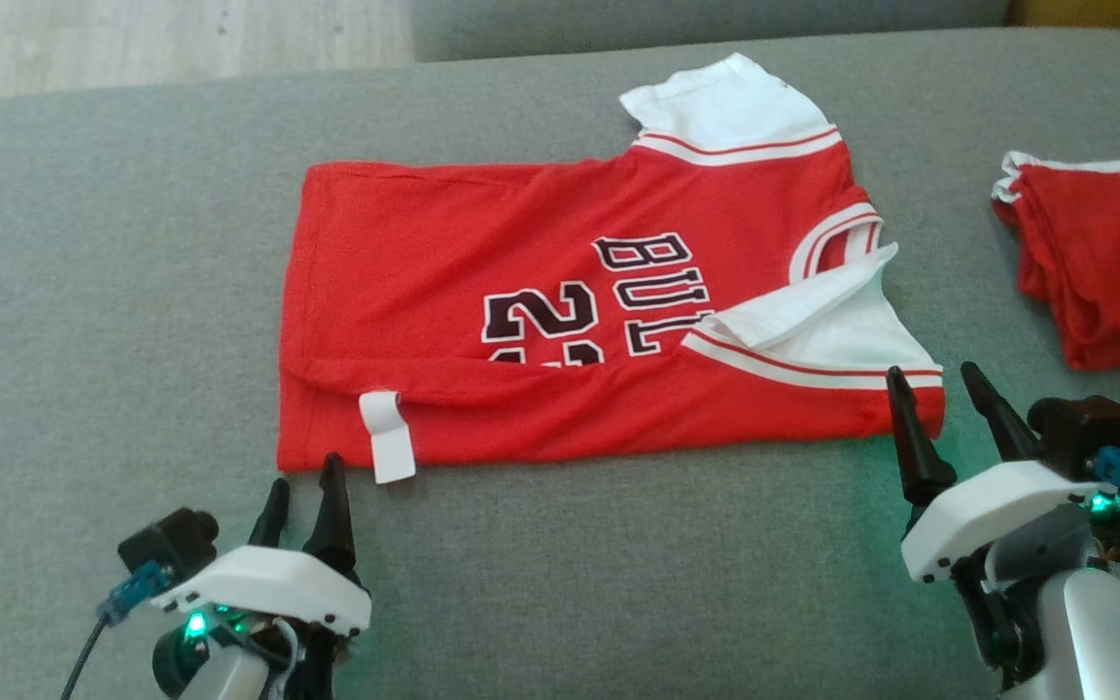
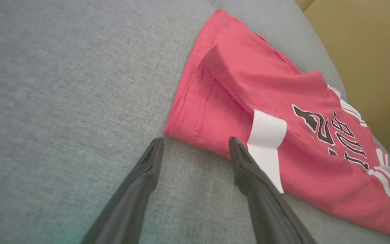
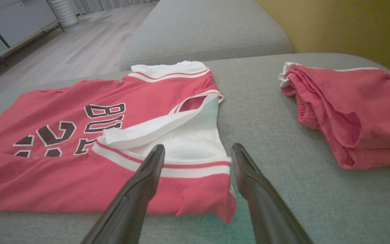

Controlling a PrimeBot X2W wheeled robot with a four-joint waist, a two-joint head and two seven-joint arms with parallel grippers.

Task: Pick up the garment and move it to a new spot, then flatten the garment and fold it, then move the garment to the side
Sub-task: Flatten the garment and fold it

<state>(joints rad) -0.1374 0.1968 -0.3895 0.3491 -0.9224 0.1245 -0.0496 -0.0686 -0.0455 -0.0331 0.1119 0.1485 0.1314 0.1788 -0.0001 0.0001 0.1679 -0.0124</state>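
A red jersey (image 1: pixel 482 262) with white sleeves and dark lettering lies spread on the grey cushion (image 1: pixel 93 292), its near long edge folded over the front. A white label (image 1: pixel 387 437) sticks out from that fold. My left gripper (image 1: pixel 305 486) is open just short of the jersey's (image 2: pixel 283 101) near left corner, and the label (image 2: pixel 266 142) lies beside its right finger. My right gripper (image 1: pixel 939 379) is open at the jersey's (image 3: pixel 63 169) near right corner, fingers straddling the corner by the white sleeve (image 3: pixel 188 142). Neither holds cloth.
A second red garment (image 1: pixel 1104 262) with white trim lies bunched at the right of the cushion, also in the right wrist view (image 3: pixel 357 112). Another grey cushion (image 3: pixel 201 34) sits behind, with wooden floor (image 3: pixel 80 44) to the left and a yellow wall (image 3: pixel 344 23) beyond.
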